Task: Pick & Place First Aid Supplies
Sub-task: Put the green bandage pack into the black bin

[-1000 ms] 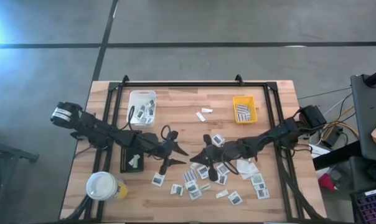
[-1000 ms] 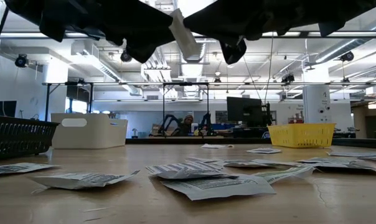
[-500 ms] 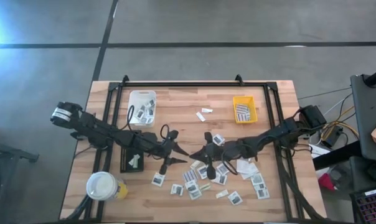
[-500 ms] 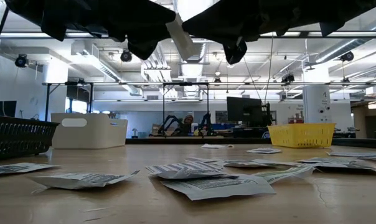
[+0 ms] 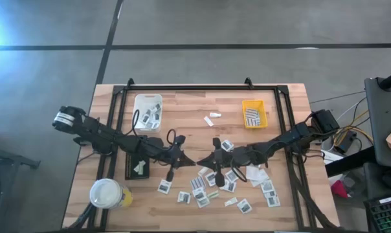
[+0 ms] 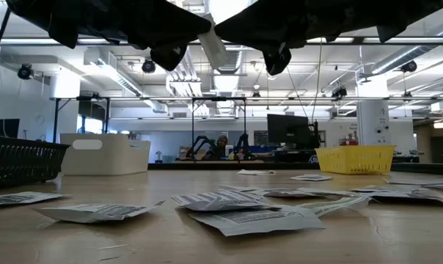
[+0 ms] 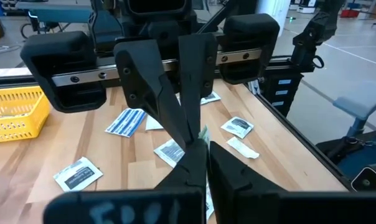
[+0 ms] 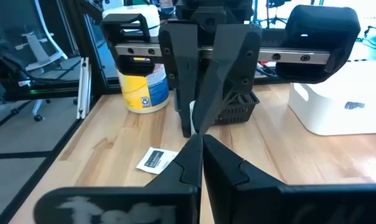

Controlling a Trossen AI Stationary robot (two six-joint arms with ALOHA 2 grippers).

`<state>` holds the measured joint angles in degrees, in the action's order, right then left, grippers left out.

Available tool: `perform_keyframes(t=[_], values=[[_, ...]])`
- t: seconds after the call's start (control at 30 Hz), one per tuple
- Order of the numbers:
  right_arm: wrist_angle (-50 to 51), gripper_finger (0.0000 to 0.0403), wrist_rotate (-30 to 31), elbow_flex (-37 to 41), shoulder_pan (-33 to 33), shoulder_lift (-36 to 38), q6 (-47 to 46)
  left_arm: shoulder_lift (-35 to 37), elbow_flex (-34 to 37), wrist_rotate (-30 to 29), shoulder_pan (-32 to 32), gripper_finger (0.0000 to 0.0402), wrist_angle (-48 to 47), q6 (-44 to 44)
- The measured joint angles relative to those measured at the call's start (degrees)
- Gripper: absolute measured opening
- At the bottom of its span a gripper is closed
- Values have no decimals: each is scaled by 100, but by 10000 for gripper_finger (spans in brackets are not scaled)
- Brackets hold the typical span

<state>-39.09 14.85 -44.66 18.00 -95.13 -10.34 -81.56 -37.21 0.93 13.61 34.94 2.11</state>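
A thin white strip (image 6: 211, 42) hangs in the air over the middle of the table, slanted, between my two grippers. My left gripper (image 5: 191, 160) comes in from the table's left and my right gripper (image 5: 202, 162) from its right. They meet tip to tip, and both are shut on the strip. In the left wrist view the strip shows only as a pale greenish sliver (image 7: 204, 132) at the fingertips. Several flat white packets with grey print (image 5: 202, 189) lie loose on the wood below and toward the near edge. My left gripper pinches one end of the strip (image 7: 204, 134) between its two fingertips. The fingers come nearly level from the table's left. The strip is lifted clear of the table. My right gripper pinches the strip's other end between its two fingers (image 7: 175, 106), nearly level from the table's right. It faces my left gripper head-on. The strip (image 6: 214, 48) slants between the two, clear of the table.
A white bin (image 5: 147, 111) stands at the far left and a yellow tray (image 5: 254, 114) at the far right, both holding packets. A black tray (image 5: 138, 166) sits under my left arm. A yellow cup with a white lid (image 5: 106, 193) stands near the left front corner.
My left gripper, wide open a second ago around the strip held by my right gripper, has shut on it. Both arms have kept their place, and the strip stays in the air between them.
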Motion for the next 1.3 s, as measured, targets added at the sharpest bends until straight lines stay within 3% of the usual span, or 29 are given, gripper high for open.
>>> perform_keyframes(t=[0.3, 0.57, 0.9, 1.13, 1.3], values=[[162, 16, 50, 0, -20, 2, -6, 2, 0, -3, 7, 1, -160, 69], [997, 86, 50, -2, -85, 2, -316, 9, 0, -111, 7, 0, -686, 737], [1661, 130, -37, -2, -76, 4, -319, 296, 0, -307, 7, 0, -2527, 2037], [1668, 117, -39, -2, -76, 13, -280, 796, -4, -308, 39, 0, -3645, 2803], [1748, 103, -39, -7, -76, 13, -278, 1211, -356, -302, 82, 0, -5106, 3356]])
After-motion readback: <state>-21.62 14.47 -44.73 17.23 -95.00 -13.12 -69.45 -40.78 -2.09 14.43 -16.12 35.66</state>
